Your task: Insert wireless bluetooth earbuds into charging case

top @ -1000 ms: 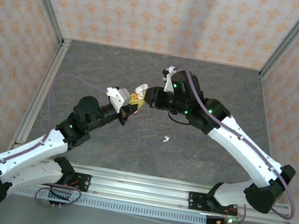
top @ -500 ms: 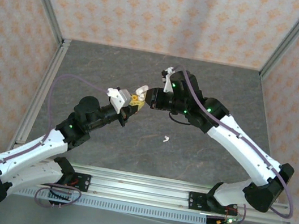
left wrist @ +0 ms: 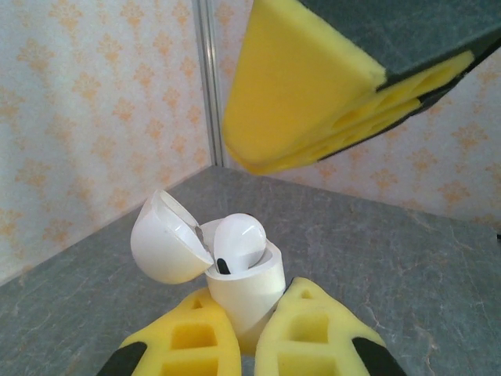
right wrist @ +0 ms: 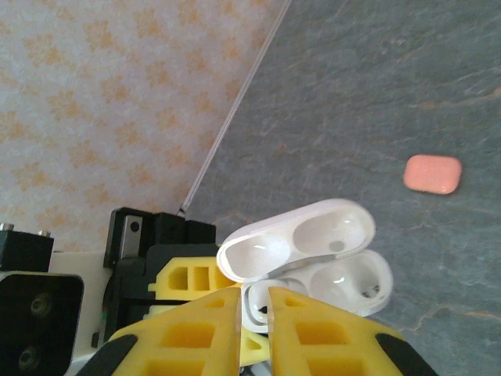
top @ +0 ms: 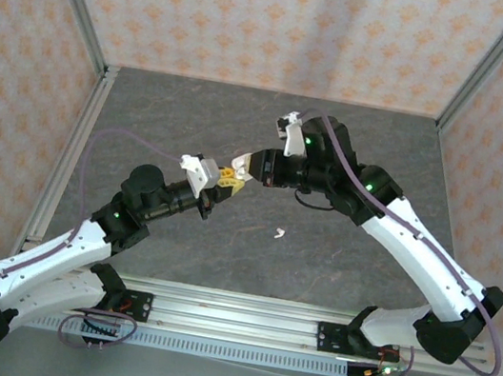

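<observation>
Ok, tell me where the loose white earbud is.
Top view: the earbud lies on the table, slightly right of centre, between the two arms and on the near side of the held-up open case.

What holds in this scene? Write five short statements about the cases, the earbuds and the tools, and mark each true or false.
1. The left tool grips the white case. True.
2. The lid of the white case is closed. False: it stands hinged open.
3. A white earbud sits in the white case. True.
4. The right tool holds the pink case. False: the pink case lies on the table, apart from that tool.
5. A loose white earbud lies on the table, nearer the arm bases than the tools are. True.
</observation>
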Motion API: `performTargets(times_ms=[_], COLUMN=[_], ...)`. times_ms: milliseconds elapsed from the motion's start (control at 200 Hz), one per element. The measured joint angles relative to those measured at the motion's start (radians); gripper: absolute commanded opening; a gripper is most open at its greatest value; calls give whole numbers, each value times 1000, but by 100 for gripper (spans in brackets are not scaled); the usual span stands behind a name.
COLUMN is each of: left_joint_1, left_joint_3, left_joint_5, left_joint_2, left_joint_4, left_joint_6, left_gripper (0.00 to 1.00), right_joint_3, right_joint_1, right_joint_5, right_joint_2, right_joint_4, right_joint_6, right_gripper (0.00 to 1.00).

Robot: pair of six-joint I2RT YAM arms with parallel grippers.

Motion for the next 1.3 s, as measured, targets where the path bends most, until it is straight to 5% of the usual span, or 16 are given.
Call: performTargets(times_ms=[400, 655, 891, 1301], left_joint_1=[0, 0, 0, 0], left_joint_3=[-85, -121, -125, -126], left_joint_5=[-33, -56, -64, -77], left_joint_2=[-78, -137, -151, -135], left_joint_4=[-76, -143, -187, -192], left_joint_6=[34, 43, 62, 103], left_gripper=[0, 0, 0, 0], right_joint_3=[-26, -321, -521, -535], right_joint_1=[-93, -190, -192, -184], right_joint_5=[172, 161, 125, 151], right_joint_2=[-2, 70, 206, 314], right_joint_4=[-156, -77, 64, 143], right_joint_6=[-11, 93, 228, 262], right_gripper=[21, 45, 45, 45])
